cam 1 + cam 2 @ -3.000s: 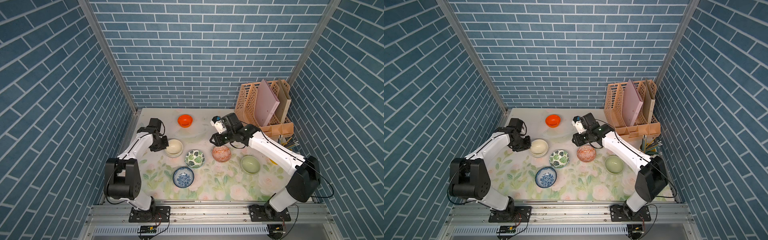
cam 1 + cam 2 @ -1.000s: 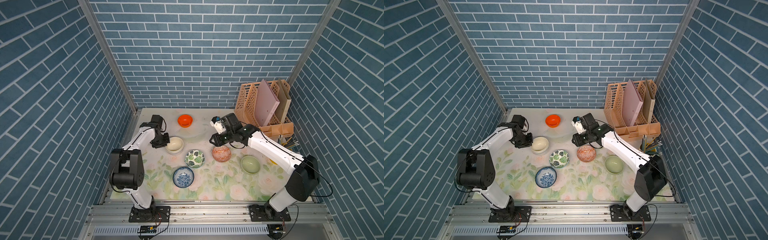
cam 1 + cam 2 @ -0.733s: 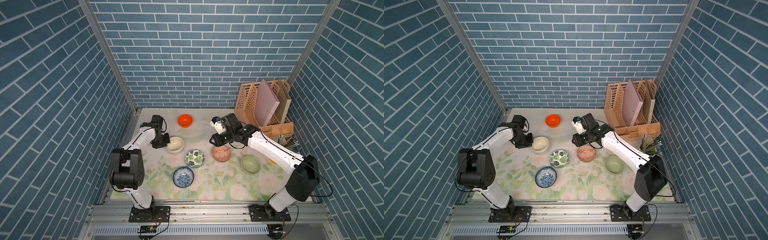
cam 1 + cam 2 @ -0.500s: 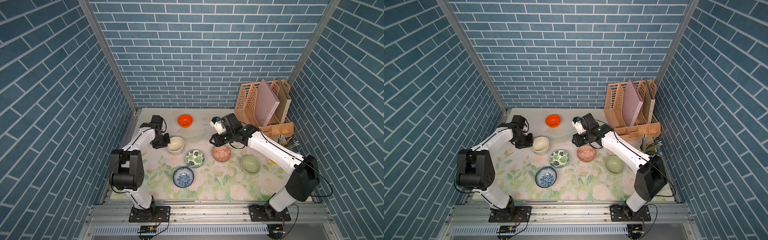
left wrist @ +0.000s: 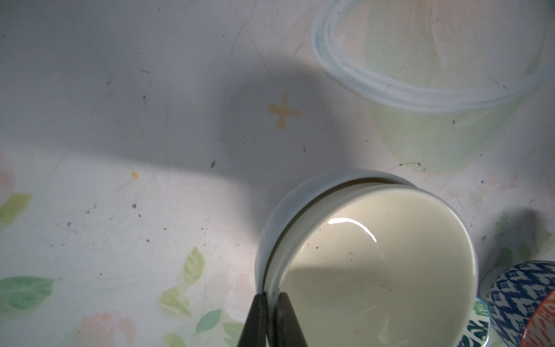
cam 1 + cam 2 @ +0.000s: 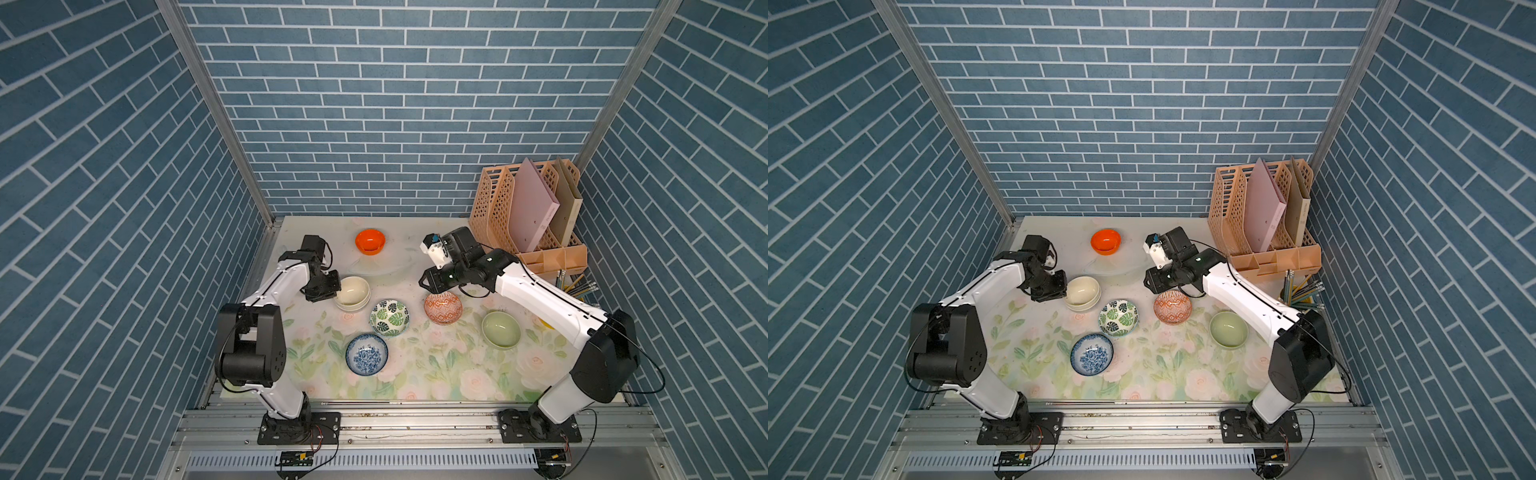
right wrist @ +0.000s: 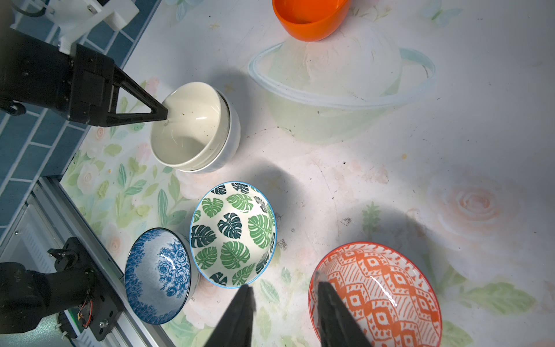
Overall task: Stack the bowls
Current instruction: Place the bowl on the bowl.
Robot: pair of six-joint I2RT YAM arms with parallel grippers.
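My left jaws pinch the rim of the cream bowl (image 6: 353, 290), which sits nested, a little askew, inside the white bowl (image 7: 234, 129) toward the left side of the desk (image 6: 436, 374). My right jaws hang part open well above the orange-red patterned bowl (image 6: 443, 306) at mid-desk, not closed on it. I judge the first nesting all but made. Next I must release the cream bowl without dragging it, then close on the patterned bowl and carry it across.
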